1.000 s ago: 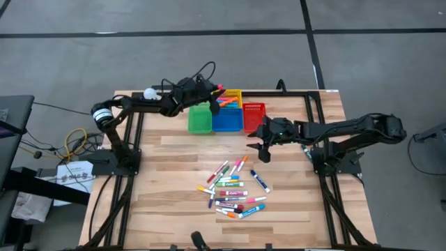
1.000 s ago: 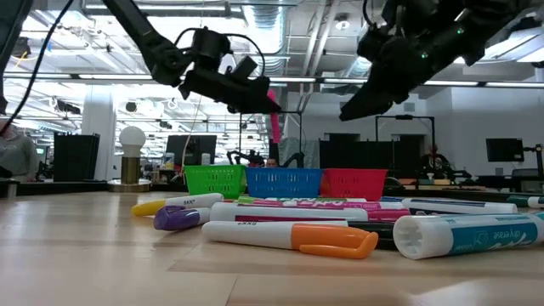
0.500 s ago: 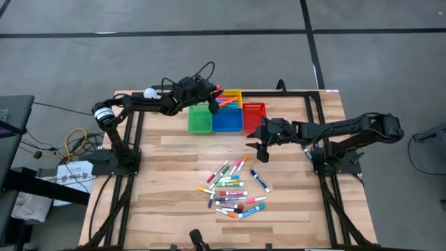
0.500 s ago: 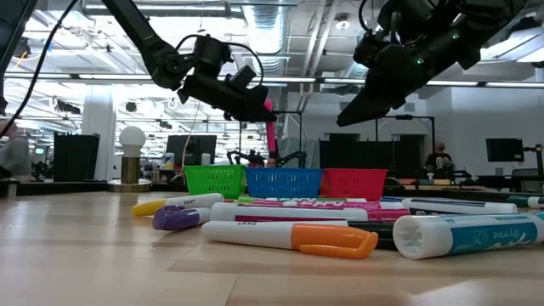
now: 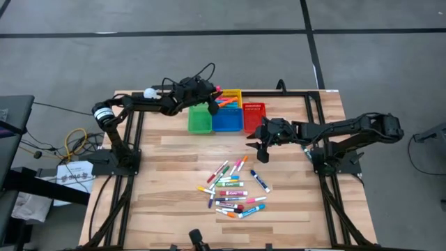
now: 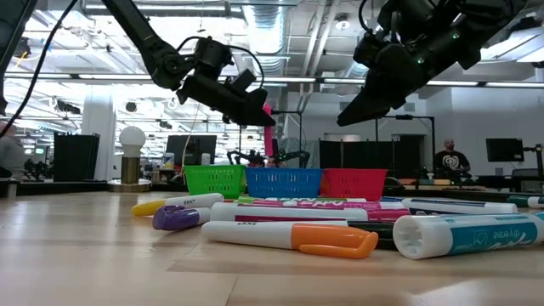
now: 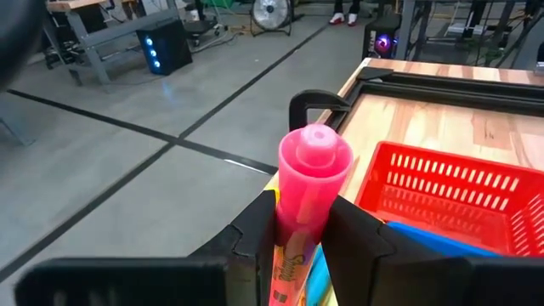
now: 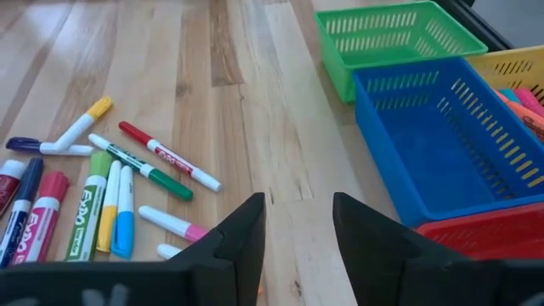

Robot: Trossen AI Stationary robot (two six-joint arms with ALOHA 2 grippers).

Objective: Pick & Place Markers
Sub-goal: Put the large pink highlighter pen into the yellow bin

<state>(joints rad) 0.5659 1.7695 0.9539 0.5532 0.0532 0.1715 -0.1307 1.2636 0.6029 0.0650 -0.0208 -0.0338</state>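
Over the back row of baskets, the left pincer point(image 5: 212, 93) grips a pink marker point(image 7: 308, 183) between its fingers, cap end out; only the cap and a strip of barrel show in the left wrist view, and the yellow script on the barrel is cut off and unreadable. In the low view that marker point(image 6: 269, 113) is mostly visible at the pincer tip. Right pincer point(image 5: 254, 149) hangs above bare table point(image 5: 174, 160) between the red basket point(image 5: 254, 117) and the loose markers point(image 5: 232, 189); its fingers point(image 8: 245, 231) stand apart with a moderate gap and hold nothing. Loose markers lie in a scattered pile toward the table's front centre, one blue-capped one point(image 5: 260, 180) slightly apart on the right. Legible print: "EXPO" on a green-barrelled marker point(image 8: 87, 206) in the right wrist view; "dry erase" partly readable on the teal-labelled marker point(image 6: 463, 234) nearest the low camera, its right end cut off by the frame. Green basket point(image 5: 199, 118), blue basket point(image 5: 227, 119), red basket stand in a row; yellow basket point(image 5: 232, 95) behind them holds orange and pink markers, contents partly hidden by the left arm. An orange-capped marker point(image 6: 293, 237) blocks much of the pile in the low view. A person point(image 6: 450, 159) stands far off in the room.
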